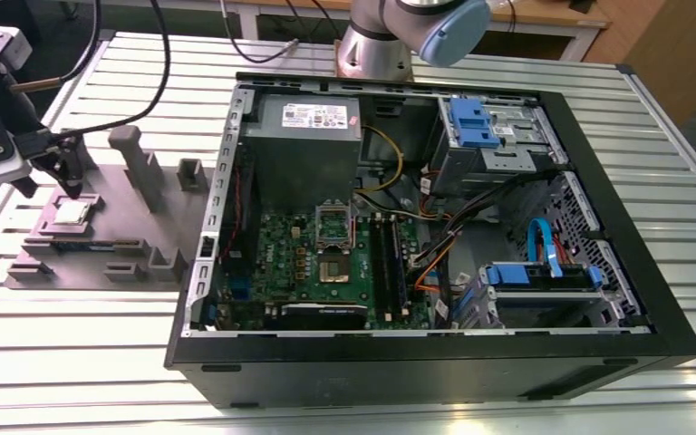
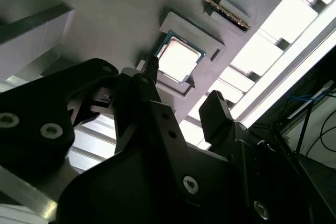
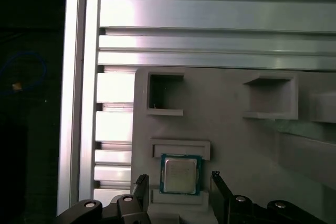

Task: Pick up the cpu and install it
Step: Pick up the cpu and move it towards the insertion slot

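Gripper (image 1: 48,188): at the exterior view's far left, pointing down over the grey holder; its tips are just above the cpu.
Pincer state: apart; in the first wrist view the two dark fingers (image 3: 140,181) stand one on each side of the chip, with a gap on each side.
Cpu (image 1: 73,213): lies flat in a square recess of the holder, silver top up; in both wrist views (image 3: 180,175) (image 2: 179,60) it sits between the fingertips.
Holder (image 1: 119,246): grey block with posts and pockets, on the slatted metal table (image 1: 82,313), left of the case.
Computer case (image 1: 445,367): open, black, right of the holder.
Motherboard (image 1: 282,263): green, in the case's left half.
Socket (image 1: 331,265): mid-board, well apart from the chip.
Power supply (image 1: 305,136): grey box at the far side, beyond the board.
Drive cage (image 1: 475,122): blue-fronted, far right.
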Controlling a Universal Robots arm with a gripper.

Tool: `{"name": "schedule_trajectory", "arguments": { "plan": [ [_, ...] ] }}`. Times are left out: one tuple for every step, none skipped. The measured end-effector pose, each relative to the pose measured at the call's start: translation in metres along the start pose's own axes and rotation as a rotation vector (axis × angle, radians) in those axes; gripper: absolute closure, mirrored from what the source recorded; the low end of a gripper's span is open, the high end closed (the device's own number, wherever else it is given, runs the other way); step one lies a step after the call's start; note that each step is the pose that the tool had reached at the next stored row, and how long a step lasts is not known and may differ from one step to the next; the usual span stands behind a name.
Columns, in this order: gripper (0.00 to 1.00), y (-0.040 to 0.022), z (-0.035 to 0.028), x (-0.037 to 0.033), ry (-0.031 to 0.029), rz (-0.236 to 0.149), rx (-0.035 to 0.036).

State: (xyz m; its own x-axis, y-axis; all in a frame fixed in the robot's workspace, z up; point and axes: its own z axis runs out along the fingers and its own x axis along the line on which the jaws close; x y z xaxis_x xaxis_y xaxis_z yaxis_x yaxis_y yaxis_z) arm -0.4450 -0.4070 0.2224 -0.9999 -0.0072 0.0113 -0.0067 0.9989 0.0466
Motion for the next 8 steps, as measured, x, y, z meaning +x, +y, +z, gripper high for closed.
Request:
{"name": "schedule_trajectory", "arguments": {
  "plan": [
    [0.42,-0.0003,0.0017,-0.0005,0.0,0.0,0.0],
    [0.42,-0.0005,0.0032,-0.0009,0.0001,0.001,0.0001],
    [0.42,-0.0005,0.0041,-0.001,0.0003,0.001,0.0001],
    [0.42,-0.0005,0.0046,-0.001,0.0004,0.001,-0.0002],
    [0.42,-0.0006,0.005,-0.001,0.0005,0.001,-0.0003],
    [0.42,-0.0006,0.0052,-0.0011,0.0006,0.001,-0.0003],
    [0.42,-0.0007,0.0055,-0.0011,0.0005,0.001,-0.0004],
    [0.42,-0.0007,0.0057,-0.0011,0.0003,0.001,-0.0004]
  ]
}}
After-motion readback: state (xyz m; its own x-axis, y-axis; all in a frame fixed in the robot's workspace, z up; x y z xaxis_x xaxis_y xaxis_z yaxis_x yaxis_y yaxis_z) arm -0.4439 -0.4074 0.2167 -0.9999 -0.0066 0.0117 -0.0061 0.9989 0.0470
